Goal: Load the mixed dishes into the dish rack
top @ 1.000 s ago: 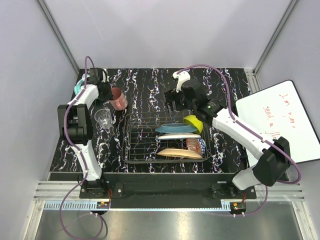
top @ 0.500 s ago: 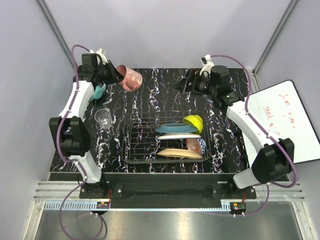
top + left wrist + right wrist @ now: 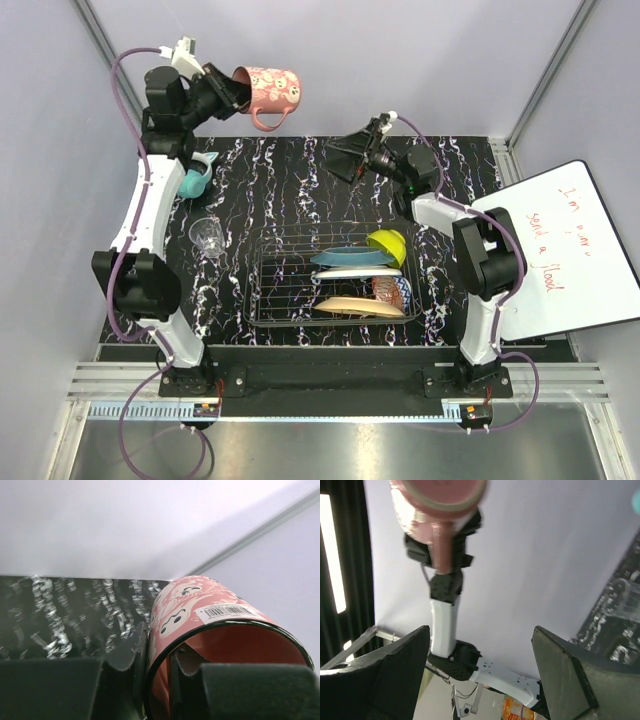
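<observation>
My left gripper (image 3: 232, 86) is raised high at the back left, shut on the wall of the pink mug (image 3: 270, 88), which lies on its side in the air. In the left wrist view one finger (image 3: 129, 652) presses outside the pink mug (image 3: 210, 625) and the other sits inside it. My right gripper (image 3: 338, 160) hovers open and empty behind the dish rack (image 3: 285, 290), pointing left at the pink mug (image 3: 435, 510). In the rack stand the teal plate (image 3: 350, 257), white plate (image 3: 358, 271), tan plate (image 3: 348, 306), yellow-green bowl (image 3: 388, 244) and red patterned bowl (image 3: 392, 291). The clear glass (image 3: 208, 234) stands left of the rack.
A teal dish lies at the back left of the black marbled table. A whiteboard (image 3: 560, 245) lies off the right edge. The left half of the rack holds no dishes. Grey walls enclose the back and sides.
My left arm lifted the pink mug from the table up and toward the back, tipping it sideways. My right arm swung up and back from the rack, its jaws open and turned left.
</observation>
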You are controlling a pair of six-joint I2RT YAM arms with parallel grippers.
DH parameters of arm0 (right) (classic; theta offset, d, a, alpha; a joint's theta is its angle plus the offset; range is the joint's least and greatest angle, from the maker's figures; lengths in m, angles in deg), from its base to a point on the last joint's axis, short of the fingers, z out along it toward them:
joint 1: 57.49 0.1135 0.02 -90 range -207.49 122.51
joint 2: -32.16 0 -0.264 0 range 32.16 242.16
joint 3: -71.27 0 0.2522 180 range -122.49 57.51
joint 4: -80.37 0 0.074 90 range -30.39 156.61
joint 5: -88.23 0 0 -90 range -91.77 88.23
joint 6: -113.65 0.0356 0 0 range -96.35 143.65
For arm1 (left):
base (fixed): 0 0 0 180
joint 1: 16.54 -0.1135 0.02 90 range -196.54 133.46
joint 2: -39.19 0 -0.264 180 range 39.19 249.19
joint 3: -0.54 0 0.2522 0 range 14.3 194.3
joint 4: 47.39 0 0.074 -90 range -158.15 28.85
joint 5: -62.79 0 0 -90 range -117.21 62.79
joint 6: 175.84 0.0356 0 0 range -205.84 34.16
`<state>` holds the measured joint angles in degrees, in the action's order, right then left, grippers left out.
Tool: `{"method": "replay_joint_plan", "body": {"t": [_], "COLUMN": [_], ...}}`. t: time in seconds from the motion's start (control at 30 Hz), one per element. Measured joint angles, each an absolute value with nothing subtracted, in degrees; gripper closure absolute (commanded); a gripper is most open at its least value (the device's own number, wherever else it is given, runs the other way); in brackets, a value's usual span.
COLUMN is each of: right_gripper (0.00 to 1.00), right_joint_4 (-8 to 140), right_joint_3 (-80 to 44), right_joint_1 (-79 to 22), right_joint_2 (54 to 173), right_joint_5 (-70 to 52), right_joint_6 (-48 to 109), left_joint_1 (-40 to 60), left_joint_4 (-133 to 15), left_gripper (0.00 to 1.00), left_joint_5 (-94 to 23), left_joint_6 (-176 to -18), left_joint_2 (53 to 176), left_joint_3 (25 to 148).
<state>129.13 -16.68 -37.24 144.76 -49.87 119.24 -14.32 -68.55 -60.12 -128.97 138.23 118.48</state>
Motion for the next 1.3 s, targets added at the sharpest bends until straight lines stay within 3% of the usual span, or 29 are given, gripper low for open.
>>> {"method": "replay_joint_plan", "body": {"t": [0.3, 0.87, 1.3], "right_gripper": [0.15, 0.16, 0.25], "right_joint_4": [140.2, 141.8, 141.9], "right_joint_3": [-31.0, -28.8, -33.9], "right_joint_1": [-34.3, -32.0, -29.8], "right_joint_2": [147.1, 151.2, 156.9], "right_joint_5": [-47.7, -47.5, -41.8], "right_joint_6": [131.7, 136.3, 136.5], "left_joint_1": [-9.2, -8.4, -5.4], "left_joint_4": [-64.1, -64.0, -64.5], "left_gripper": [1.0, 1.0, 1.0], "left_joint_5": [-61.5, -61.2, -58.4], "left_joint_6": [-131.6, -130.7, -128.3], "left_joint_2": [138.3, 139.6, 140.5], "left_joint_3": [112.4, 113.3, 116.2]}}
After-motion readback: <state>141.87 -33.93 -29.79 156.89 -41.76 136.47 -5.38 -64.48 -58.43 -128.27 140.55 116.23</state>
